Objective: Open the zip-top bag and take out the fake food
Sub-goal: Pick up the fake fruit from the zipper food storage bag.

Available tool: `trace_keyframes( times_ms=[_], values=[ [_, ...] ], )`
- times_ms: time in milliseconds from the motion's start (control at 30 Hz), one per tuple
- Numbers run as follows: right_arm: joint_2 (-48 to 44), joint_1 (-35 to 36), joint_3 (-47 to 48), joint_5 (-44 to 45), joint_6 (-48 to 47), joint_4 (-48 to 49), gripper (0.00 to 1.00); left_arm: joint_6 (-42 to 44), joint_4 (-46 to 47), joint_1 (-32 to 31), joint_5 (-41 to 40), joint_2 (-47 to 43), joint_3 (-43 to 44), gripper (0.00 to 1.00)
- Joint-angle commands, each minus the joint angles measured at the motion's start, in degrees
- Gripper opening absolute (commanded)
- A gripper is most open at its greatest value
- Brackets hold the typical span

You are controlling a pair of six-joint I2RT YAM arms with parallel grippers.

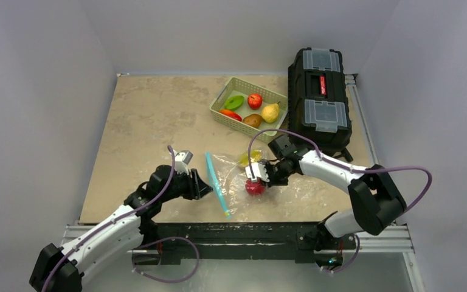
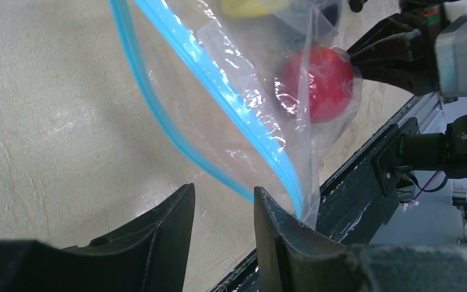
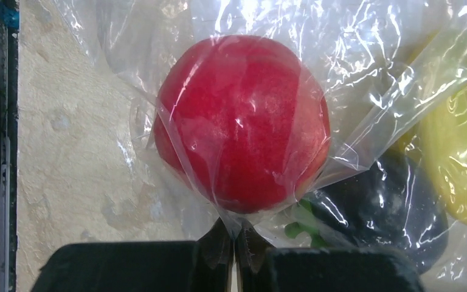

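The zip-top bag (image 1: 234,173) lies on the table near the front edge, its teal zip strip (image 1: 217,182) facing left. In the left wrist view the two zip tracks (image 2: 219,91) stand apart, so the mouth gapes. Inside are a red fruit (image 1: 255,187) (image 3: 243,121), a yellow piece (image 1: 250,158) (image 3: 462,158) and a dark purple piece with a green stem (image 3: 389,213). My right gripper (image 3: 236,234) is shut on a fold of bag plastic just to the right of the red fruit. My left gripper (image 2: 224,207) is open, its fingers just left of the zip strip's middle.
A pale green basket (image 1: 219,112) at the back holds several more plastic fruits. A black toolbox (image 1: 319,97) stands to its right. The table's front edge and black rail (image 1: 237,228) run just below the bag.
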Motion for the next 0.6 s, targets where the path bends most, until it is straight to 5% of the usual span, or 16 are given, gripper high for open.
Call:
trace_keyframes(
  times_ms=[0,133,367,567],
  values=[
    [1.24,1.43,2.55,-1.37,3.52,1.01,0.00,-0.15,7.35,-0.27,1.27,0.70,0.44,0.40],
    [1.25,1.41,3.68,-4.67,4.81,0.70,0.03,-1.13,14.70,-0.27,3.03,6.28,-0.78,0.41],
    [-0.73,1.37,3.44,-7.05,5.74,1.60,0.29,-1.25,21.42,-0.32,5.24,12.94,-0.78,0.38],
    [-2.28,1.40,4.36,-8.11,5.50,0.74,0.36,-1.36,29.52,-0.35,10.69,17.96,-1.20,0.39]
  ],
)
